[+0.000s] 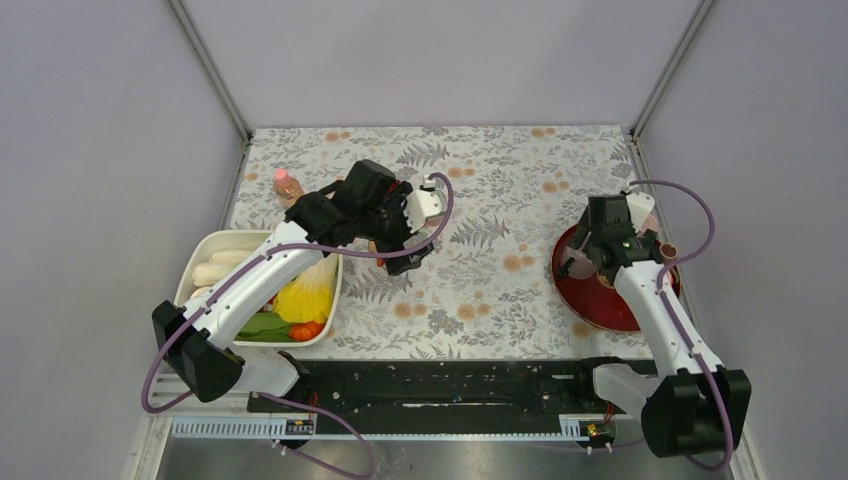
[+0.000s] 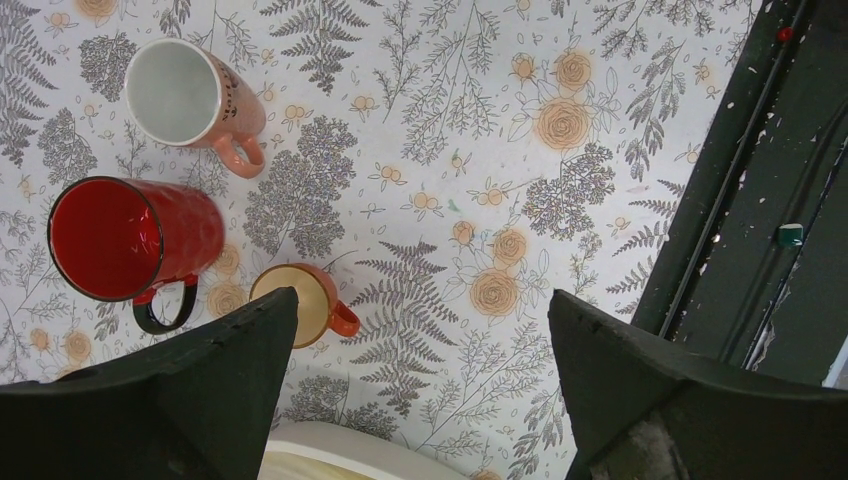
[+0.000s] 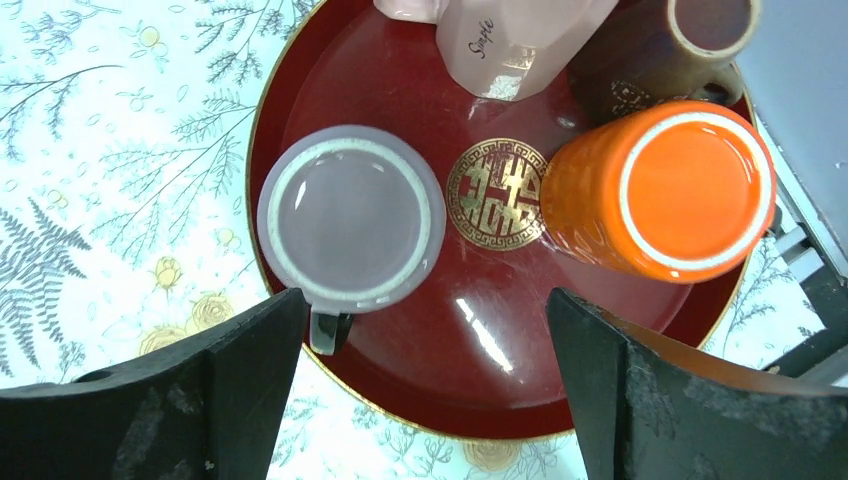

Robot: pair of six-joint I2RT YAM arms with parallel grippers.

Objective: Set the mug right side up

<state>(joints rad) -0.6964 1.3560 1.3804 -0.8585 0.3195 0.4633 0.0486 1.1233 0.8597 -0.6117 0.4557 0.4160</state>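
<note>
Above the red tray [image 3: 330,80], right end effector [image 3: 422,305] wide-spread, downward over inverted grey mug [image 3: 350,220].

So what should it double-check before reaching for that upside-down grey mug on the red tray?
1. Right fingers spread and empty: ok.
2. Grey mug right side up: not ok, its base faces up.
3. Its handle free to reach: ok, nothing covers it.
4. Room beside the orange mug: ok, the two stand apart on the red tray.
5. Grey is the mug meant: cannot tell, the orange one is base-up too.
</note>
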